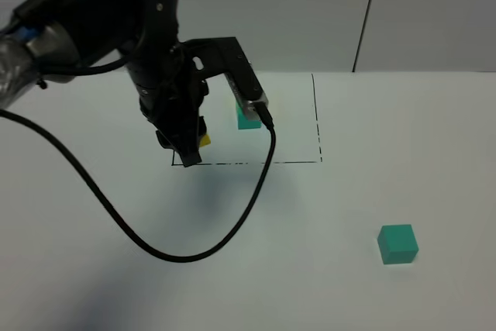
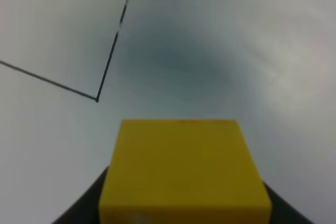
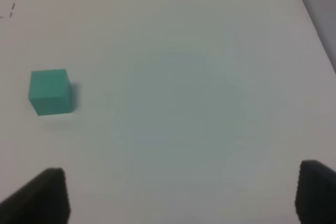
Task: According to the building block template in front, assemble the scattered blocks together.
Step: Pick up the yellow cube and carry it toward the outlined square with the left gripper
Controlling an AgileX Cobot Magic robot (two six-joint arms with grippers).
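We read the job as barely under way. The left jaws are clenched on the yellow block (image 1: 204, 139), one of the two scattered blocks. They hold it at the lower left corner, as the high view shows it, of the black outline (image 1: 318, 122) that frames the building block template (image 1: 248, 119). In the left wrist view that corner lies just beyond the cube, and the cube hangs well above the surface (image 1: 116, 284). Of the template only its teal cube shows; its yellow partner is hidden behind the arm's camera housing (image 1: 252, 98). The other loose piece, the teal block (image 1: 397, 243), lies alone toward the right, well apart from the yellow one and outside the outline. The right jaws stand wide and released with nothing between them, the teal block ahead of them. In our judgement one block is in hand and none is joined. What is left is to set the yellow block down, fetch the teal one and bring the two side by side to match the template.
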